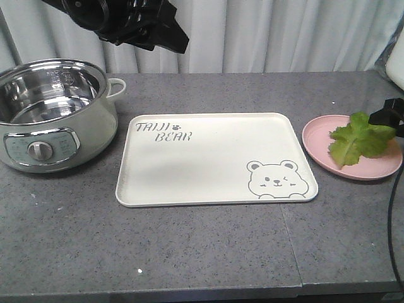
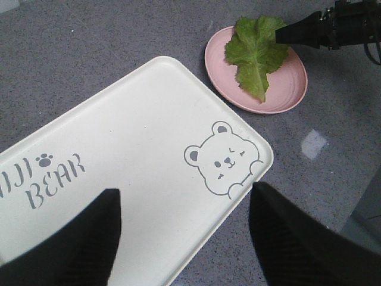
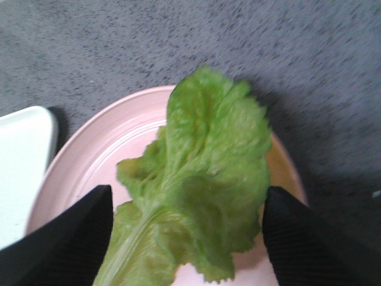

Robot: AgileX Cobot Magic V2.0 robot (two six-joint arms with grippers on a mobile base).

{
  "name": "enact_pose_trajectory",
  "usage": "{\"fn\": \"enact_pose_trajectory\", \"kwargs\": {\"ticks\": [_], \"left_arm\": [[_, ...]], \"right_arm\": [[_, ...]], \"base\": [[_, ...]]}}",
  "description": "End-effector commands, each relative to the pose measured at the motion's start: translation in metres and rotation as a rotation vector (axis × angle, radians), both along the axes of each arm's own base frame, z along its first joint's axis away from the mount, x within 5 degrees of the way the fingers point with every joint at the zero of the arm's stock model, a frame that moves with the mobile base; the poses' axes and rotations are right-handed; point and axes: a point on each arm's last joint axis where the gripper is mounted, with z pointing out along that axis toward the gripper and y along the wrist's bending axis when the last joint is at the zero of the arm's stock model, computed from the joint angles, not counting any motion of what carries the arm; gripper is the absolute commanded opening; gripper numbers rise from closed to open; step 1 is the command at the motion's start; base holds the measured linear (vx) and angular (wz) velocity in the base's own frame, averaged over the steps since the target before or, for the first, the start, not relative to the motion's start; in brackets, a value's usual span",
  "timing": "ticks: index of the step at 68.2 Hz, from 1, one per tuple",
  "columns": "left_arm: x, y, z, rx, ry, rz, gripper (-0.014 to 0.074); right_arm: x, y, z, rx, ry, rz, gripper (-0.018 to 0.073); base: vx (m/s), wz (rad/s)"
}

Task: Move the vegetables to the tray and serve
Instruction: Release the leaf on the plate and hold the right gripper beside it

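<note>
Here my right pincer (image 3: 187, 238), spread wide, straddles the lettuce leaf (image 3: 208, 155) lengthwise, near the desk's (image 1: 189, 252) right edge.

The left arm (image 1: 126, 22) hangs high up left of centre, a dark black shape near the top of the front view. The left tool (image 2: 184, 190) slants down to the right. Its two black fingers (image 2: 65, 244) are spread wide apart, with nothing held between them. The right arm (image 2: 351, 27) comes in low from the right side and slants down, reaching toward the left. The right tool (image 3: 187, 190) is down low at the right. Its two black fingers (image 3: 309, 238) are also spread wide, one on each side, and they are not squeezing anything.
</note>
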Motion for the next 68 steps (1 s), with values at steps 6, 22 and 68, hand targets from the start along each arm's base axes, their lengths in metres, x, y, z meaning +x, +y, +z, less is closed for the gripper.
{"fn": "enact_pose_trajectory", "kwargs": {"ticks": [6,22,68], "left_arm": [[-0.017,0.004,0.026,-0.063,-0.065,-0.005,0.044],[-0.017,0.004,0.026,-0.063,-0.065,-0.005,0.044],[-0.017,0.004,0.026,-0.063,-0.065,-0.005,0.044]], "right_arm": [[0.002,-0.007,0.055,-0.109,-0.098,-0.015,0.0517],[0.0,-0.011,0.069,-0.134,-0.035,-0.022,0.0501],[-0.014,-0.012,0.036,-0.074,0.29,-0.011,0.0436]], "base": [[0.0,0.0],[0.0,0.0],[0.0,0.0]]}}
